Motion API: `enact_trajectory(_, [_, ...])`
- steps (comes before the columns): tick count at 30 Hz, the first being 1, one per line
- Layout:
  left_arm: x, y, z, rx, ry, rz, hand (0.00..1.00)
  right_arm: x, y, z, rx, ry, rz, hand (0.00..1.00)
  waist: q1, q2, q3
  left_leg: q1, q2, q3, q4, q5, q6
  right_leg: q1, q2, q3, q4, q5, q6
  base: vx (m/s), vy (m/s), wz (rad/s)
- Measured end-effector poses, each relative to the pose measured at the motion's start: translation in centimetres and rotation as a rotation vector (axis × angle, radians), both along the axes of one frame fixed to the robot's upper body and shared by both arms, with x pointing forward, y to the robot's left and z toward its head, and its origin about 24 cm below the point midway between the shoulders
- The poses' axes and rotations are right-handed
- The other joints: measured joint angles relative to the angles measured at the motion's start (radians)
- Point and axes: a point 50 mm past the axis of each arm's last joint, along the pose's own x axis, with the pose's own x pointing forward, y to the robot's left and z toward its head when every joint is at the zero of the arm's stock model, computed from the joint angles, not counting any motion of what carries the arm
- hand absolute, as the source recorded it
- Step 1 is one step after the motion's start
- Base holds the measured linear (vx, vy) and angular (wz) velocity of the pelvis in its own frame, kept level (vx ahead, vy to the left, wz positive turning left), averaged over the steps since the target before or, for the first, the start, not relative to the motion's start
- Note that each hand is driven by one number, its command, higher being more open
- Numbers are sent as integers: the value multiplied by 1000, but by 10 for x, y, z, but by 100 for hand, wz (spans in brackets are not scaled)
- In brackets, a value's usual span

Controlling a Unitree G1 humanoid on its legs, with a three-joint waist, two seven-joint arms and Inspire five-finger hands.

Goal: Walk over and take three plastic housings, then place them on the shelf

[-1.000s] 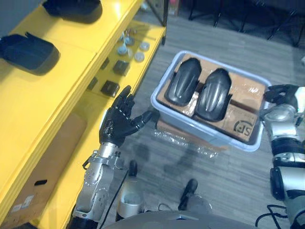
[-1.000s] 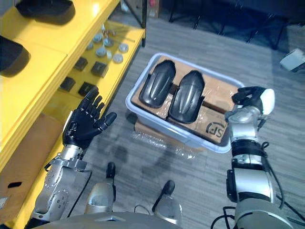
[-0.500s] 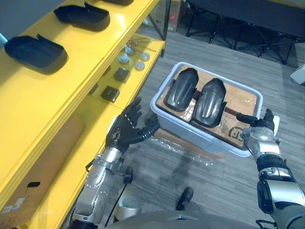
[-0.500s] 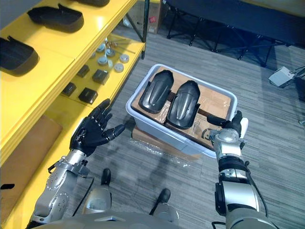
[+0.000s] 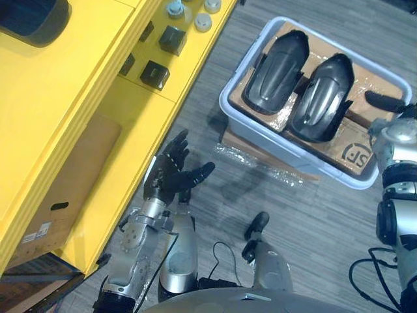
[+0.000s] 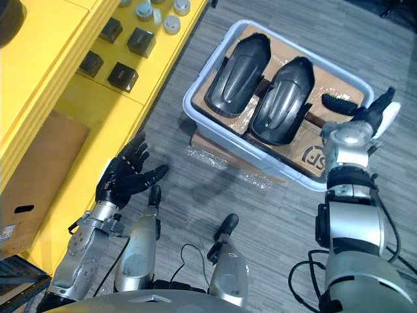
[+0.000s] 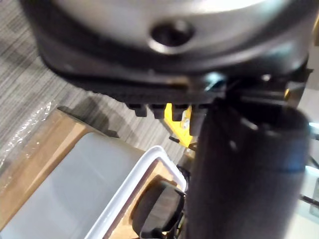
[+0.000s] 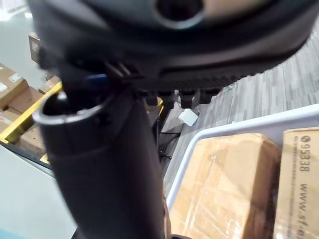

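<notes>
Two dark plastic housings lie side by side on cardboard inside a pale blue bin on the floor. My right hand hovers over the bin's right end, open with straight fingers, beside the right housing and holding nothing. Over the floor between the yellow shelf and the bin, my left hand is open and empty, fingers spread. Another dark housing rests on the shelf's top level at the far left. The left wrist view shows the bin's wall and a housing.
Small dark blocks and round parts sit on the shelf's lower level. A cardboard box stands under the shelf. The bin rests on a flat wrapped carton on grey plank flooring. The right wrist view shows the bin's rim and a carton.
The camera has tilted down and nearer to the bin. My right hand has gone from curled to straight fingers over the bin's right end. The left hand stays open.
</notes>
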Motion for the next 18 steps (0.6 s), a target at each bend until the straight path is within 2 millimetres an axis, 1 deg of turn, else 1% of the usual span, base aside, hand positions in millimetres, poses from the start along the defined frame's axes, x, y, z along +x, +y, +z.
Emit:
enact_trajectory(2, [0,-1,1,-33,-4,4,100,-1,-4,9,-25,2,-11,100,0,5,5,-21,-2,0,2,3,-1,-26,-4,3,10,0,-1,0,0,0])
enact_trajectory(3, [0,0,0,-39,-1,10,100,-2,-7,11,-25,15,-11,100,-1,11,12,-21,-4,0,4,3,0,-28,-7,4,16,-1,-1,0,0,0])
enact_trajectory(4, [1,0,0,-39,3,14,100,-3,-8,11,-23,26,-8,100,-1,13,14,-22,-5,1,8,2,1,-29,-9,5,18,-1,-1,0,0,0])
enact_trajectory(7, [4,-4,-2,-77,15,15,100,-6,-18,8,-4,89,7,100,1,35,26,-30,-10,1,19,-3,4,-37,-17,5,32,-5,-2,0,0,0])
enact_trajectory(8, [4,-4,-2,-79,13,14,100,-6,-18,7,5,97,10,100,1,37,27,-37,-10,1,21,-3,5,-42,-17,5,32,-5,-2,-38,2,2])
enact_trajectory(10, [5,-9,-3,-95,10,7,100,-5,-20,7,31,113,13,100,1,49,33,-58,-10,-3,32,-4,5,-62,-18,4,41,-5,-2,-38,-3,0])
enact_trajectory(13, [4,-19,-14,-109,58,-11,100,-4,-20,3,36,150,24,100,6,63,40,-65,-12,-2,34,-2,7,-78,-25,6,62,-11,-7,-24,-6,0])
enact_trajectory(15, [3,-22,-19,-108,80,-20,100,-2,-18,8,33,146,34,100,6,66,40,-82,-12,-5,38,-1,8,-97,-26,5,72,-15,-7,-23,-11,1])
enact_trajectory(16, [2,-23,-23,-114,99,-17,100,1,-16,13,26,140,41,100,6,71,43,-93,-11,-7,41,-1,9,-108,-28,6,81,-16,-8,0,0,0])
enact_trajectory(18, [2,-25,-25,-129,112,-17,100,1,-17,17,4,144,43,100,7,80,48,-93,-13,-8,47,-2,10,-108,-31,5,87,-19,-8,0,0,0])
